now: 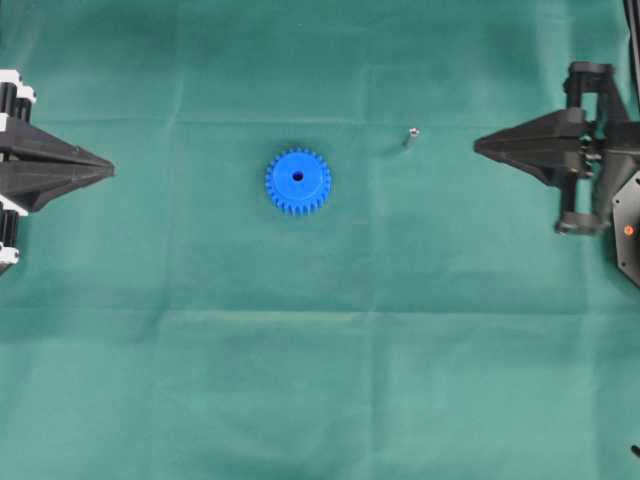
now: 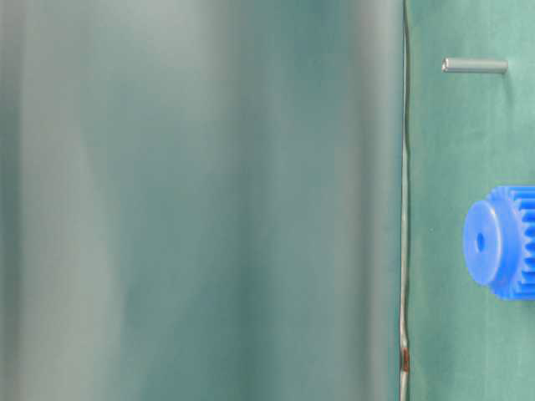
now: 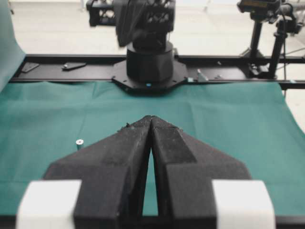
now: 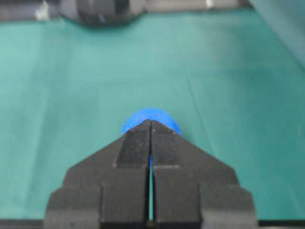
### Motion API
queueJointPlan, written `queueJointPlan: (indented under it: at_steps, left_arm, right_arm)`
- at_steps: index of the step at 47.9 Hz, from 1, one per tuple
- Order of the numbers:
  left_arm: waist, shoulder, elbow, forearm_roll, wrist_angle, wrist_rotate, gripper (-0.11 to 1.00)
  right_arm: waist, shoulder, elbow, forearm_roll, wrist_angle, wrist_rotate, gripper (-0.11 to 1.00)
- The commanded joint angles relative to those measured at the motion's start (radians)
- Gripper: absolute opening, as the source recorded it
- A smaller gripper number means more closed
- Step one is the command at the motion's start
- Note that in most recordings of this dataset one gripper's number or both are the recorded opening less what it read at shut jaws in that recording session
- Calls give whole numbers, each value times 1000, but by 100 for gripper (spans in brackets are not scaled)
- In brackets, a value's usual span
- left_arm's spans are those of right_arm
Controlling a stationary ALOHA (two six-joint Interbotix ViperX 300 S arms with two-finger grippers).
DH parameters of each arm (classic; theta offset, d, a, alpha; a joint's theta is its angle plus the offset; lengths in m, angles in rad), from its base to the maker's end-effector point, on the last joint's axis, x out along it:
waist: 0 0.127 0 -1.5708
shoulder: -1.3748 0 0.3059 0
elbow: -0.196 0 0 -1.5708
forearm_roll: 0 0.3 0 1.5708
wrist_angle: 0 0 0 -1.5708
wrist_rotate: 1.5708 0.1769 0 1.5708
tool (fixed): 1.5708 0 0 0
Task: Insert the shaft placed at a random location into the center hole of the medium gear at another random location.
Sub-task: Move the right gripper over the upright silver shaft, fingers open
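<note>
The blue medium gear (image 1: 298, 181) lies flat on the green cloth near the middle, its dark center hole (image 1: 297, 176) facing up. It also shows in the table-level view (image 2: 501, 241) and peeks out behind the jaws in the right wrist view (image 4: 150, 117). The shaft (image 1: 411, 134), a tiny silvery pin, stands on the cloth to the gear's right; it also shows in the table-level view (image 2: 474, 65) and as a shiny dot in the left wrist view (image 3: 79, 141). My left gripper (image 1: 108, 167) is shut and empty at the left edge. My right gripper (image 1: 478, 145) is shut and empty, right of the shaft.
The green cloth (image 1: 320, 350) covers the table. The right arm's base (image 3: 149, 67) stands at the far edge in the left wrist view. A blurred green surface (image 2: 201, 200) fills most of the table-level view.
</note>
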Motion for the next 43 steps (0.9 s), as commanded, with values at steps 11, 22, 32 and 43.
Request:
queueJointPlan:
  at_steps: [11, 22, 32, 43]
  left_arm:
    - [3, 9, -28, 3, -3, -2, 0]
    - [3, 9, -28, 3, -2, 0, 0]
    - [3, 9, -28, 5, 2, 0, 0]
    - [3, 11, -26, 5, 5, 0, 0]
  right_arm:
    - [-69, 204, -18, 2, -103, 6, 67]
    - [-109, 387, -20, 2, -230, -9, 89]
    - [-137, 535, -41, 2, -295, -12, 90]
    - [-164, 637, -63, 3, -351, -12, 90]
